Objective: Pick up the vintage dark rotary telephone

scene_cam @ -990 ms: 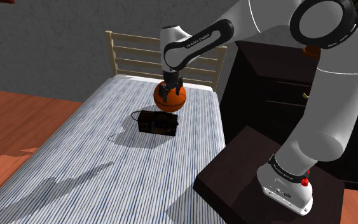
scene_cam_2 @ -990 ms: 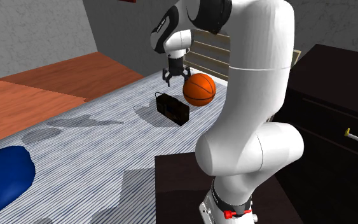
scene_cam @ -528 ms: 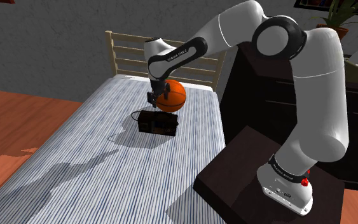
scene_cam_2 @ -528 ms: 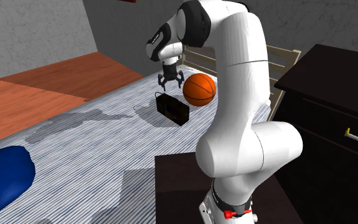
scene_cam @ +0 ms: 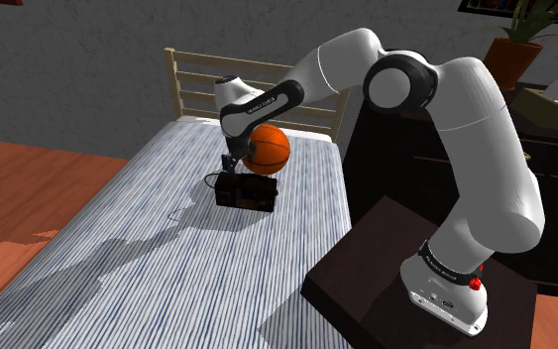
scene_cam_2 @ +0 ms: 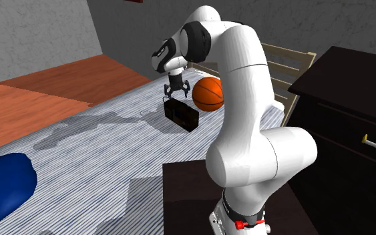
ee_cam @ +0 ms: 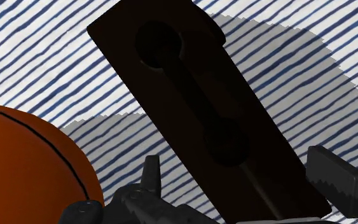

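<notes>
The gripper hangs point-down with its fingers spread wide and gripping nothing. Directly beneath it, and close, is the dark telephone, a low oblong box with the handset lying in a hollow along its top. The relation that matters is angle. In the wrist view the box's long axis runs obliquely across the line from one finger to the other, neither square to it nor along it. The end of the box nearest the hand sits between the two fingers, and the rest stretches away. I judge that closing here would catch the narrow width askew, so the wrist seems to need a turn to bring the fingers square across the long sides, then a short descent. How much air separates the fingertips from the box top I can't quite tell; the exterior views suggest little. The telephone lies on the striped bed, toward the headboard end and about midway between the bed's two long edges. An orange basketball rests just beside it, between it and the headboard. It is close to one finger and could be nudged.
</notes>
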Robot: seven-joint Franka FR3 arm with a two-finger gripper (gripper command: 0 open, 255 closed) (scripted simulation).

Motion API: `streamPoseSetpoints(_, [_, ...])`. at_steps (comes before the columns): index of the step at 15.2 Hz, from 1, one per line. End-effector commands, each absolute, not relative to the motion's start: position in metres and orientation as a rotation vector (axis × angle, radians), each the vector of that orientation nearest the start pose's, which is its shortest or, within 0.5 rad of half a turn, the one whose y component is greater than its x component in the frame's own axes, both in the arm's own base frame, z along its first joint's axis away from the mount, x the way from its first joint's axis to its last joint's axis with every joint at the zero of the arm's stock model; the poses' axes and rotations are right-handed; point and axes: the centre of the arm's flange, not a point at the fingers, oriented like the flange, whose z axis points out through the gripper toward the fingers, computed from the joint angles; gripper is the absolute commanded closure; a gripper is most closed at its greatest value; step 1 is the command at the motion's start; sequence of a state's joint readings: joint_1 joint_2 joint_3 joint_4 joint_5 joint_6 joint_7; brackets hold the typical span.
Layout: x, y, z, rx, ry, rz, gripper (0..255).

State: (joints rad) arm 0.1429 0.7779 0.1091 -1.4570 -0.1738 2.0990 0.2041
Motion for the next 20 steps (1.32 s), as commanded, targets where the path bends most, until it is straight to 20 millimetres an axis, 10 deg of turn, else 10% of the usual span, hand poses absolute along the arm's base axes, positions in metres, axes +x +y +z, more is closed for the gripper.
streamPoseSetpoints(1, [0.689,0.155,0.202,-3.224,-0.193,0.180,0])
streamPoseSetpoints(4, [0.689,0.155,0.194,-3.224,-0.193,0.180,0])
streamPoseSetpoints(5, [0.689,0.155,0.194,-3.224,-0.193,0.180,255])
streamPoseSetpoints(20, [0.689,0.155,0.226,-3.224,-0.193,0.180,255])
